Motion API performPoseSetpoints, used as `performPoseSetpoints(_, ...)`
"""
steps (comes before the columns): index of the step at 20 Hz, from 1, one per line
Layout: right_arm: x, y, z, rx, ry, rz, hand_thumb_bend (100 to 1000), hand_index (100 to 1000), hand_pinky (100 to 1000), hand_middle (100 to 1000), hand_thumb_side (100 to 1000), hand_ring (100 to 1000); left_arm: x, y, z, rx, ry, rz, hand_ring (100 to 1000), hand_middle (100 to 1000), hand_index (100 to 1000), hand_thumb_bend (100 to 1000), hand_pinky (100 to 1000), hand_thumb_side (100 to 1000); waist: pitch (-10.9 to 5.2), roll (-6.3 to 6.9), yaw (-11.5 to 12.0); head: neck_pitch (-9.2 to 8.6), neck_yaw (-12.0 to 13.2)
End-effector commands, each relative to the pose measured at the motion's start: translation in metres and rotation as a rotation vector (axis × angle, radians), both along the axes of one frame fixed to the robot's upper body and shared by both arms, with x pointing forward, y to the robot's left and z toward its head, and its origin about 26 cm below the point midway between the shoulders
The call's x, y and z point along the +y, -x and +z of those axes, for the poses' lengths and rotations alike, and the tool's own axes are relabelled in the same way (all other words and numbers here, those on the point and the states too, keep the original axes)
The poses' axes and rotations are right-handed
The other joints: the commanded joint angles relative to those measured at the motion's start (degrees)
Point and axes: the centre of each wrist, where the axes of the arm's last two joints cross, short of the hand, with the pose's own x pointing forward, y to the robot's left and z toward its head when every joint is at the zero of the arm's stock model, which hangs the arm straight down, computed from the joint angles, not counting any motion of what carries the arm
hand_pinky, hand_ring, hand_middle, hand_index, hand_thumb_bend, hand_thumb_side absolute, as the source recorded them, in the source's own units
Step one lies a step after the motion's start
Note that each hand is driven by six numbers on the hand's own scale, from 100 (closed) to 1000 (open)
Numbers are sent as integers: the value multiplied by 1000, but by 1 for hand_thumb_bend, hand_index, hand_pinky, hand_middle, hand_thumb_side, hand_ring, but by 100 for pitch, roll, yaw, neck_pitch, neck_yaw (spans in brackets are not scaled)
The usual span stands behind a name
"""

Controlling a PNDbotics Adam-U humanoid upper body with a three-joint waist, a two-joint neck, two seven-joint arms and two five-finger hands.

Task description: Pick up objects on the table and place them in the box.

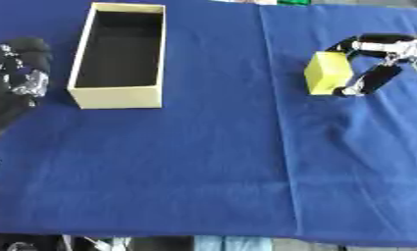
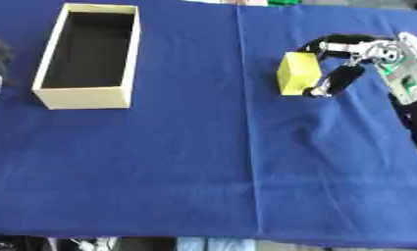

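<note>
The box (image 1: 117,96) stands in the upper left of the frame, long side running up and down, open at the top. Its dark interior shows nothing inside, so no object has been delivered, as far as either view allows.

One object is visible: a yellow block (image 1: 325,72), in the upper right of the frame, well apart from the box, with the fold in the blue cloth (image 1: 203,166) between them. It appears to sit on the cloth; whether it is already lifted cannot be told from above.

The right hand (image 2: 345,61) enters from the right edge and is at the block. One dark finger arches over the block's upper edge and another reaches down along its right side to its lower corner, so the fingers are curled round the block and touching it. Judgement: the grasp is made or nearly made, and the lift has not clearly begun.

The left hand (image 1: 18,73) shows at the left edge, just left of the box, not touching it. It holds nothing. Its fingers read as a dark mass with silver parts; whether they are spread or curled cannot be told.

Status: the task is at its first stage. Outstanding, by judgement: raise the block, carry it leftward over the cloth, lower it into the box, let go. No other loose objects are seen on the cloth.
</note>
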Motion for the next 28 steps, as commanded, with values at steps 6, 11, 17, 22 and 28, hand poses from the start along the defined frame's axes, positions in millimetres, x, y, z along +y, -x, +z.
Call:
performPoseSetpoints(6,-3,1,18,-107,14,-9,271,665,802,580,151,812,1,0,8,-23,-8,-7,804,737,798,100,577,248,-130,21,-6,29,-12)
performPoseSetpoints(11,-1,2,23,-177,-8,-4,128,595,788,535,100,790,2,0,8,-24,-8,-6,804,737,798,100,577,248,-128,25,-11,24,-4)
performPoseSetpoints(17,11,5,43,-272,-45,43,100,584,780,521,100,782,2,0,8,-23,-8,-5,804,737,798,100,577,248,-137,22,-31,32,-5)
performPoseSetpoints(22,27,5,69,-351,-75,95,100,592,779,523,100,780,2,1,7,-22,-10,-7,804,736,797,100,577,247,-162,22,-42,37,-18)
performPoseSetpoints(28,59,-5,98,-417,-80,181,100,598,781,527,100,780,0,1,6,-17,-12,-14,804,736,796,100,577,247,-199,12,-30,38,-58)
